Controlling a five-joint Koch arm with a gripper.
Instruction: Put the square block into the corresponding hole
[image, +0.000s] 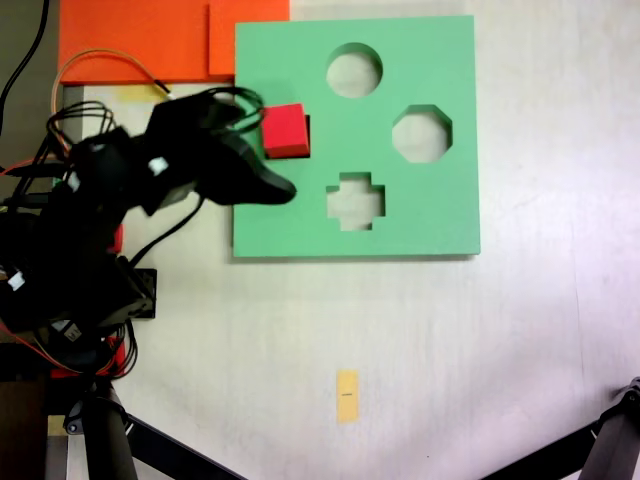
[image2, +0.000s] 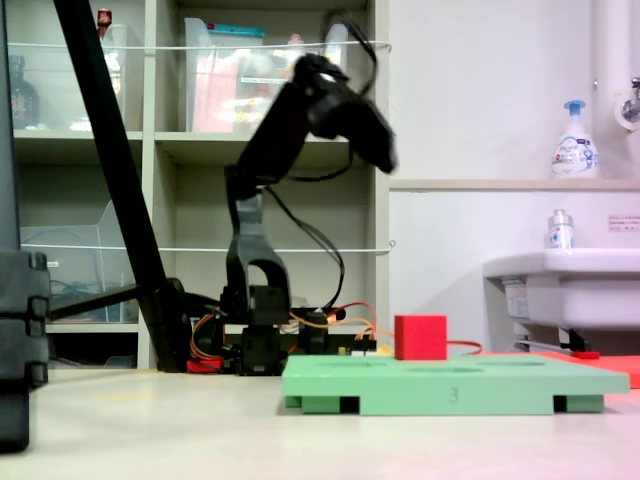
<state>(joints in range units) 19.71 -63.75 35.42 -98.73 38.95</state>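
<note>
Your gripper hung high above the green board, well clear of it in the second exterior view, where its black head was blurred and pointed down toward the second exterior view's right. From above, in the first exterior view, the same gripper lay over the board's left edge, its dark tip just below the red block. You could not tell from either picture whether the jaws stood apart or together, but nothing was held between them. The red block sat apart from the gripper, resting on top of the board near its left side; in the second exterior view the block stood upright with its whole height above the board's surface. A thin dark strip showed along the block's right edge in the first exterior view, which may have been the square hole beneath it, though most of it was covered. To the right on the board were a round hole, an eight-sided hole and a cross-shaped hole, all open. Orange sheets lay past the board's upper left corner, and a small yellow tag lay on the table well below the board
</note>
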